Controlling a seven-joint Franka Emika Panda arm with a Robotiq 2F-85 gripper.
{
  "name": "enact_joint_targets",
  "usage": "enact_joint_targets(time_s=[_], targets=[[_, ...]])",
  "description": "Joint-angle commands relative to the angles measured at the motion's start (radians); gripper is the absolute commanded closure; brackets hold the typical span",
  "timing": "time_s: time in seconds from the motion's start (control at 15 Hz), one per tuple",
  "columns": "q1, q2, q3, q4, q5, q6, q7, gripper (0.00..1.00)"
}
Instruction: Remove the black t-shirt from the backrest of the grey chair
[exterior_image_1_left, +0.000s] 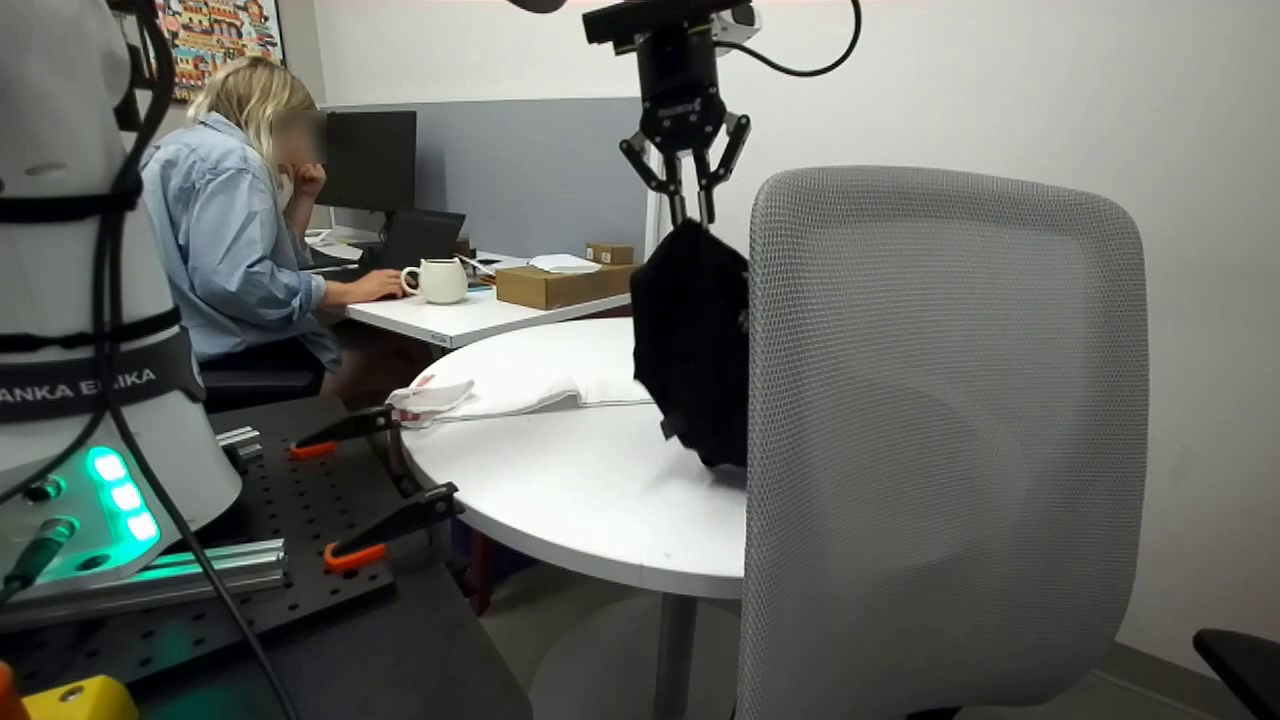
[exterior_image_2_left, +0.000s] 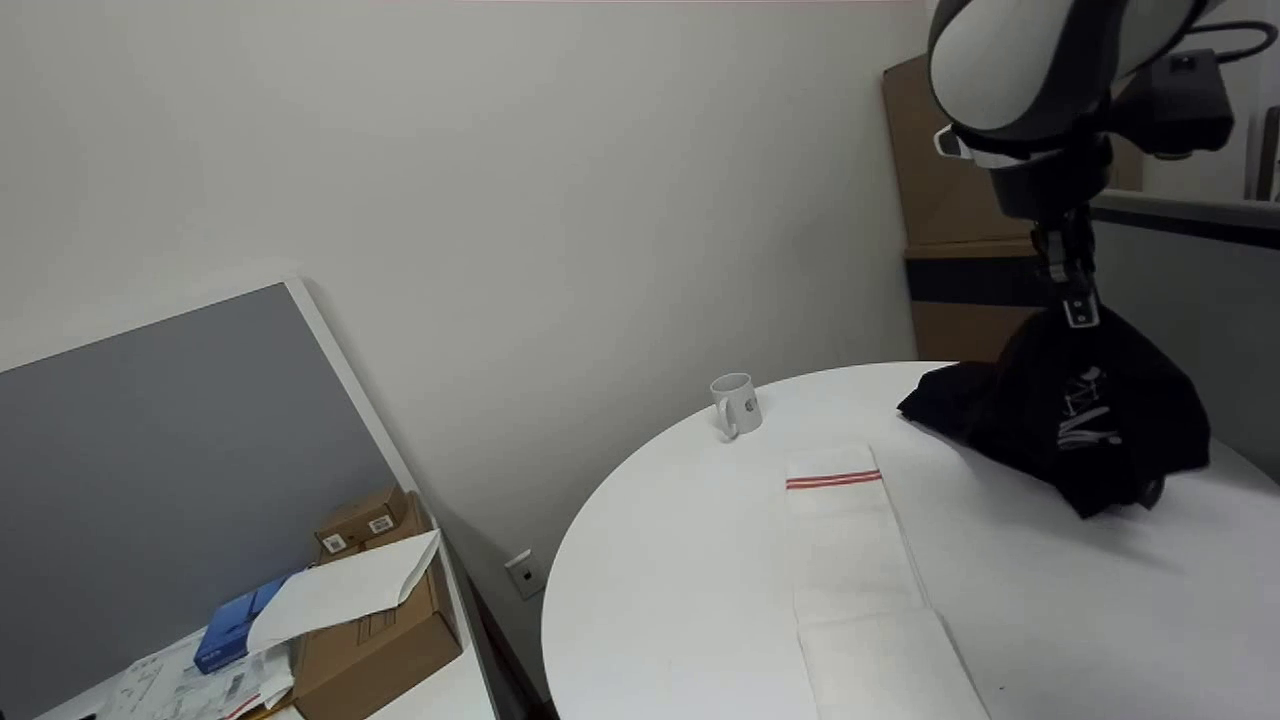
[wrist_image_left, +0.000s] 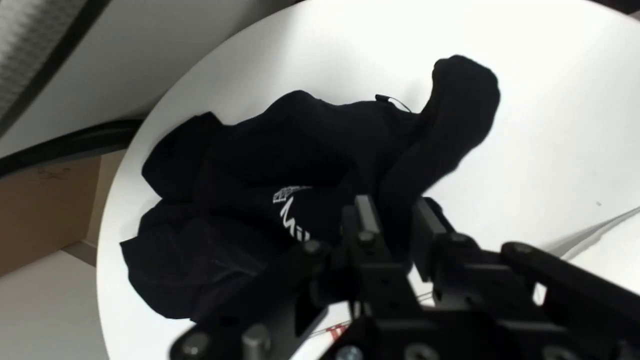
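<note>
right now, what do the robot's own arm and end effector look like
The smooth white robot arm has black straps, black cables, a dark, pale-lettered band and green-glowing lights on its base. The black, two-fingered, jointed end effector has silvery-edged fingertips.

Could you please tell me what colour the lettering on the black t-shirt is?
The lettering is white, clearest in the wrist view.

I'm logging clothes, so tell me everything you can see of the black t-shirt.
The black t-shirt looks like soft, limp cloth in loose folds, with a white print, "Mi" legible in the wrist view, and a small dark tab at one edge. The gripper pinches it, holding it in a peak above the round white table; whether its lower folds rest there is hard to tell. It is off the grey backrest.
</note>
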Motion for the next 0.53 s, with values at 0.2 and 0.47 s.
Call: enact_joint_targets(time_s=[0.2, 0.47], targets=[[0.026, -0.241, -0.011, -0.247, -0.058, 0.068, -0.039, 0.24], [0.037, -0.298, -0.026, -0.247, -0.017, 0.02, -0.044, 0.0]])
